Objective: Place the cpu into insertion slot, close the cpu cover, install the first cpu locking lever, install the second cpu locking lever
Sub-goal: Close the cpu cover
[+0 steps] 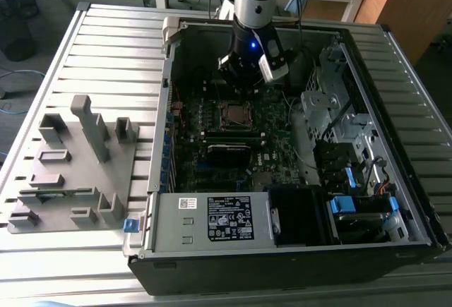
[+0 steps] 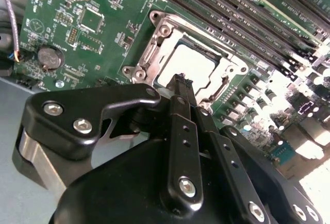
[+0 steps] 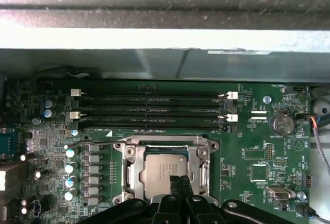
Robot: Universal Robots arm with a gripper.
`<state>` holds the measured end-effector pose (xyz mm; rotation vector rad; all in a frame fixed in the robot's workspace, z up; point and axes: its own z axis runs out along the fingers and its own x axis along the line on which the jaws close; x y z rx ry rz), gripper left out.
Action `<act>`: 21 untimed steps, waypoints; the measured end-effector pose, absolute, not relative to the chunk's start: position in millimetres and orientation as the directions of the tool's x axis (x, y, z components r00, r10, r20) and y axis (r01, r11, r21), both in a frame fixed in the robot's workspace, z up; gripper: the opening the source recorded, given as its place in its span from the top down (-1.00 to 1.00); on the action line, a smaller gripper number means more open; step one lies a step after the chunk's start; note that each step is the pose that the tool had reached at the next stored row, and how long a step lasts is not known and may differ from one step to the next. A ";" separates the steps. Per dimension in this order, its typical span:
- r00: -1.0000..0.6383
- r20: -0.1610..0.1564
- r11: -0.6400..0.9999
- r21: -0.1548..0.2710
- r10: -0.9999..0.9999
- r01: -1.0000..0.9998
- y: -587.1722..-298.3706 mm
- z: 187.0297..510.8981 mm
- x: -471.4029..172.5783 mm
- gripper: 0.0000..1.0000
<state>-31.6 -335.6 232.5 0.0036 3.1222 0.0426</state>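
Observation:
The cpu (image 3: 164, 168) is a silver-grey square chip lying in the insertion slot (image 1: 235, 114) on the green board. The cpu cover (image 3: 129, 170), a silvery frame, lies flat around the chip, and both wrist views show the cpu (image 2: 188, 65) through its open middle. My gripper (image 2: 179, 80) hangs just over one edge of the socket with its black fingers (image 3: 175, 185) pressed together and nothing between them. I cannot tell whether the tips touch the cover (image 2: 154, 54). In the exterior view the gripper (image 1: 244, 81) is inside the open computer case, just behind the socket. A thin wire lever (image 3: 85, 142) runs beside the socket.
Long memory slots (image 3: 154, 108) run beside the socket, below the case wall (image 3: 165, 54). A coin battery (image 3: 282, 124) sits on the board. In the case there is a power supply box (image 1: 212, 219) and a drive cage (image 1: 332, 109). A grey block fixture (image 1: 70, 166) stands at the exterior view's left.

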 end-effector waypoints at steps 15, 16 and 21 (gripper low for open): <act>-1.000 -0.023 1.000 0.027 0.003 0.002 -336.0 216.7 -41.5 0.79; -1.000 -0.023 1.000 0.027 0.003 0.002 -336.0 216.7 -41.5 0.79; -1.000 -0.023 1.000 0.028 0.003 0.002 -337.5 216.6 -41.5 0.79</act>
